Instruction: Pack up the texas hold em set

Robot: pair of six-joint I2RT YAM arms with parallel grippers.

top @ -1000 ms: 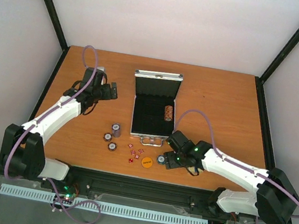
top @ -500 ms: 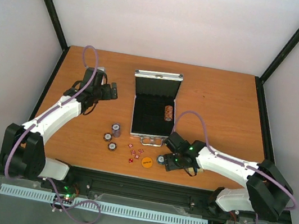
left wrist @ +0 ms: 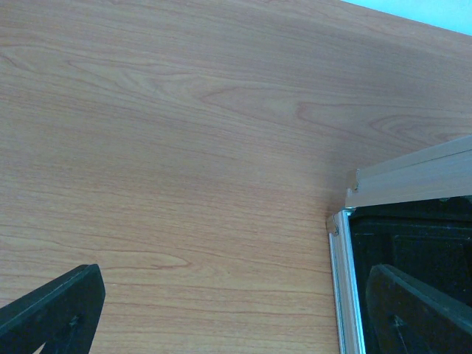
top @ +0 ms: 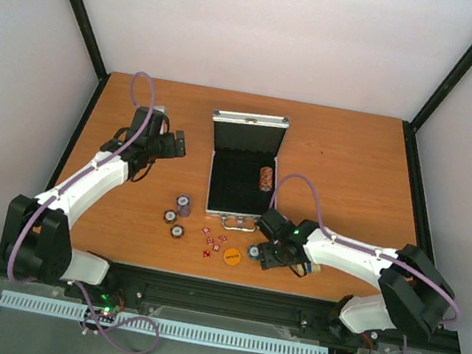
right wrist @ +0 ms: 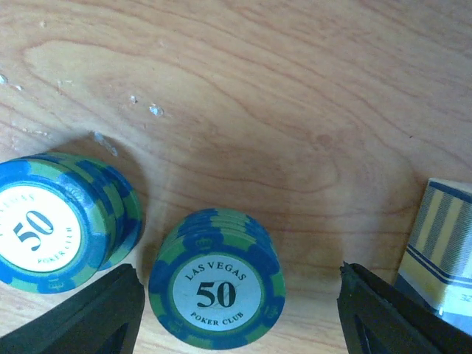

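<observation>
Table (right wrist: 243,110): smooth wood grain is shown, flecked with pale scuffs.
Case (left wrist: 345,295): a silvery metal rim is seen around matt black lining.
Poker chips (right wrist: 217,291): glossy printed faces are shown.

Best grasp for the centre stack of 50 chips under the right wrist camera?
Pinch the centre chip stack across its round rim, descending from above: it stands flat on the table, and the right gripper straddles it, jaws open, clear of the leaning left stack.
</observation>
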